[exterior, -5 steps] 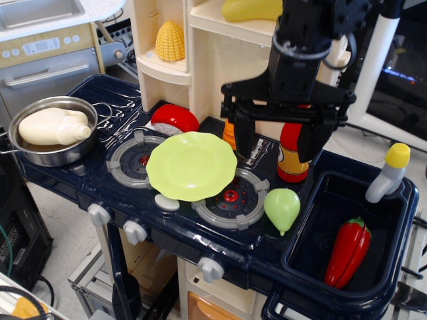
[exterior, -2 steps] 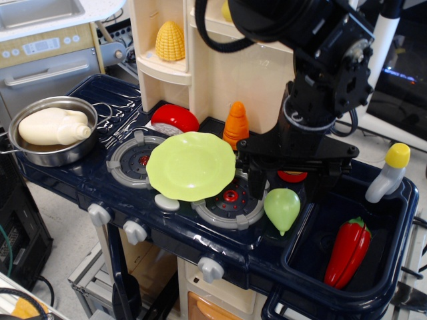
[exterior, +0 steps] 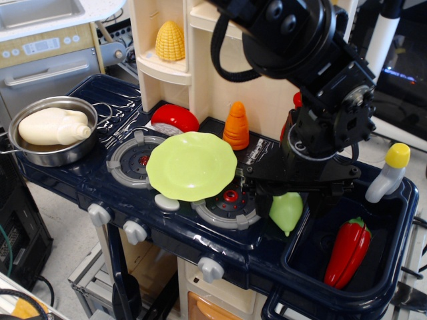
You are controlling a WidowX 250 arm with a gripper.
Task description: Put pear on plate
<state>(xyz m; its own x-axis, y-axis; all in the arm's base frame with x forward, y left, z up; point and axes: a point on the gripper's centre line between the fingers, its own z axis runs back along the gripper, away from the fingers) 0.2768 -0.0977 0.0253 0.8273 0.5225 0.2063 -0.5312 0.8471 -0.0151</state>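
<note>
Evidently the pincer (exterior: 288, 198) straddles the pear (exterior: 287, 212), spread wide, gripping nothing yet. That pear sits at the plate's (exterior: 191, 166) four o'clock, near the desk's front edge. Light, stiff, slippery plastic: squeeze across its fat middle.

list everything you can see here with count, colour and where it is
pear: 1, light green, right of the burners, under the pincer
plate: 1, yellow-green, over the two burners
cone: 1, orange ridged, behind the plate
pan: 1, steel, far left, holding a cream bottle
corn: 1, yellow, on the shelf
red round toy: 1, behind the left burner
pepper: 1, red, in the sink
yellow-capped bottle: 1, grey, sink's rim
pincer: 1, black, lowered around the pear; closure unclear
</note>
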